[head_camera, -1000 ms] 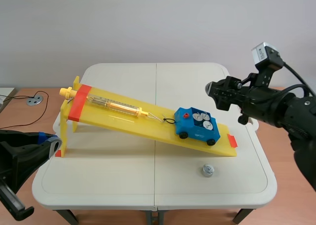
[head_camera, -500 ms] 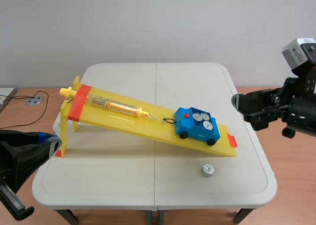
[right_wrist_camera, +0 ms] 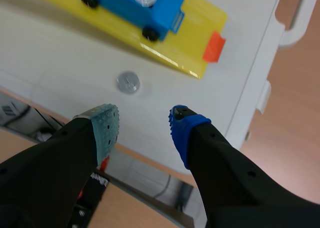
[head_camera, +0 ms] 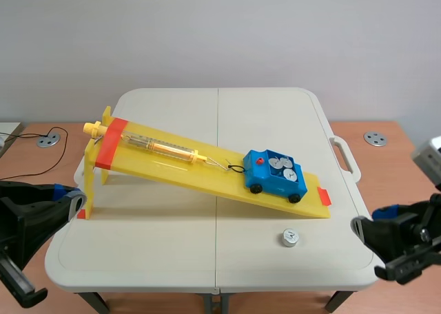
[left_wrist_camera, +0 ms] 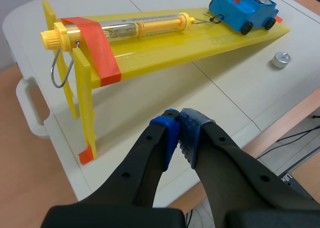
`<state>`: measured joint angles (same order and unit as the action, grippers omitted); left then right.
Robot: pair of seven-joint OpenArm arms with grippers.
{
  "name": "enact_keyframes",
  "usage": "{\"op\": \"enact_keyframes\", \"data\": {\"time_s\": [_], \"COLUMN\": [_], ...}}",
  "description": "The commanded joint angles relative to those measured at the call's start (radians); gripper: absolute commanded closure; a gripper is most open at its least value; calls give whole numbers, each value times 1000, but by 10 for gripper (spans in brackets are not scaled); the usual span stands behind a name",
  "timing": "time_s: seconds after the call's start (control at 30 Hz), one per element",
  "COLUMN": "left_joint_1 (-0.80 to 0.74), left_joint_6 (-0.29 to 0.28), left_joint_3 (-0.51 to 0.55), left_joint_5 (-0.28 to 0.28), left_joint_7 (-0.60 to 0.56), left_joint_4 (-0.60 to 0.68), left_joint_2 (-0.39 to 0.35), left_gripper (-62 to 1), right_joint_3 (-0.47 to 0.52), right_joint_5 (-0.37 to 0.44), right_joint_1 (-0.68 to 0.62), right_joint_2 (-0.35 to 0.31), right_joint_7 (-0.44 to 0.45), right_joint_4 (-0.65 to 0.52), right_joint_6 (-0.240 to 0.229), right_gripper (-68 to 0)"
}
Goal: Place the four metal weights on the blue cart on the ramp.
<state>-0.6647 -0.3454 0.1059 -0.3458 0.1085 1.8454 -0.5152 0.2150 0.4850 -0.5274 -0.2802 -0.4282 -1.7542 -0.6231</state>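
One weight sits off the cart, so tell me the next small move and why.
Probably lower the open right gripper onto the loose metal weight: it lies on the table just ahead of that gripper, while the blue cart holds three.

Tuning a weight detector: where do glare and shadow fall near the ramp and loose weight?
Right wrist view: glare streaks the yellow plastic ramp beside the blue toy cart; the loose round metal weight glints. Left wrist view: the ramp shades the white table beneath.
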Motion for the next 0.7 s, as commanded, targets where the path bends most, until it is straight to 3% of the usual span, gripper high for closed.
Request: {"op": "enact_keyframes", "data": {"time_s": [0.0, 0.27, 0.5, 0.67], "left_joint_1": [23, 23, 23, 23], "left_joint_6": [-43, -43, -43, -43], "left_joint_3": [15, 15, 15, 15], "left_joint_5": [-81, -81, -81, -81], "left_joint_7": [-89, -89, -89, -89], "left_joint_4": [69, 69, 69, 69], "left_joint_2": [2, 2, 2, 2], "left_gripper": [-36, -36, -36, -36], "right_joint_3": [34, 14, -76, -135], "right_joint_5": [5, -37, -43, -101], "right_joint_1": [45, 71, 150, 209], "right_joint_2": [-66, -66, -65, -63], "right_joint_7": [115, 201, 242, 285], "right_joint_4": [-69, -23, 79, 128], "right_joint_6": [-51, -51, -50, -43], "right_gripper": [-249, -249, -249, -249]}}
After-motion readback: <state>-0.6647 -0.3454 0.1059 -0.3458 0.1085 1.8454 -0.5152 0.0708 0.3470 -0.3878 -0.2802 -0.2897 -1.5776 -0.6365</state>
